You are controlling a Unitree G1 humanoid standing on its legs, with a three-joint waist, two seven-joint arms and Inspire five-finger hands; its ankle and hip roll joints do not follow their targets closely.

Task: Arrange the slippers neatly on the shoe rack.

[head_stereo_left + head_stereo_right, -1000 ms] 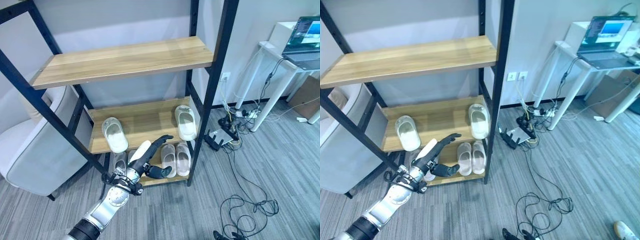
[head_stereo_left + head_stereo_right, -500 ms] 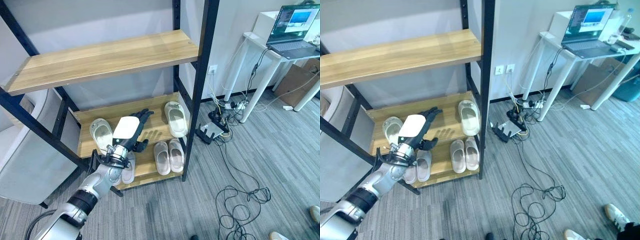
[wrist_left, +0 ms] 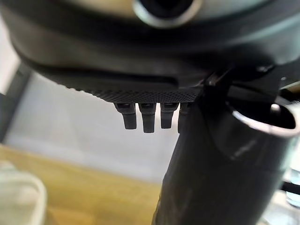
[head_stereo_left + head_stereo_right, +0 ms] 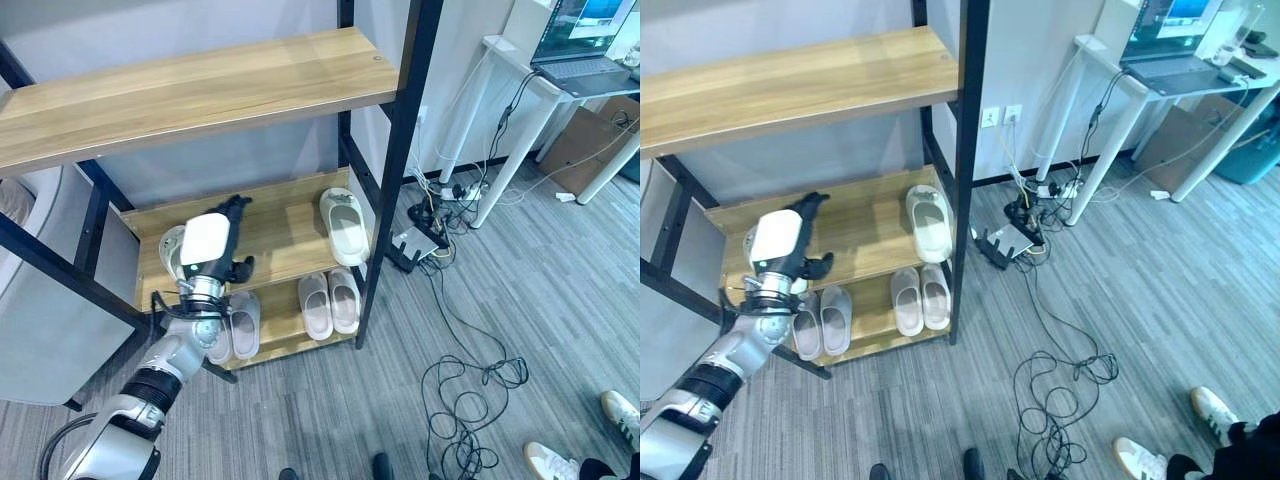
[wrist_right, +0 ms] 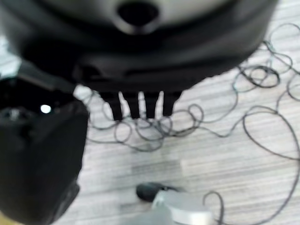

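The shoe rack (image 4: 396, 150) has three wooden shelves. On the middle shelf (image 4: 282, 228) a white slipper (image 4: 345, 226) lies at the right. A second white slipper (image 4: 171, 250) lies at the left, partly hidden by my left hand (image 4: 208, 243). That hand is open, its fingers (image 3: 147, 117) straight and reaching over the shelf beside this slipper (image 3: 18, 202). The bottom shelf holds one pair of slippers (image 4: 330, 301) at the right and another pair (image 4: 234, 324) at the left. My right hand (image 5: 136, 65) hangs over the carpet, fingers straight, holding nothing.
A grey armchair (image 4: 50, 330) stands left of the rack. Right of it are a white desk (image 4: 520, 70) with a laptop (image 4: 585, 40), a router (image 4: 416, 243), and loose cables (image 4: 470, 385) on the carpet. A person's shoes (image 4: 625, 410) show at the lower right.
The camera has swung. My left hand has moved left, now over the left slipper. The slippers have not moved.
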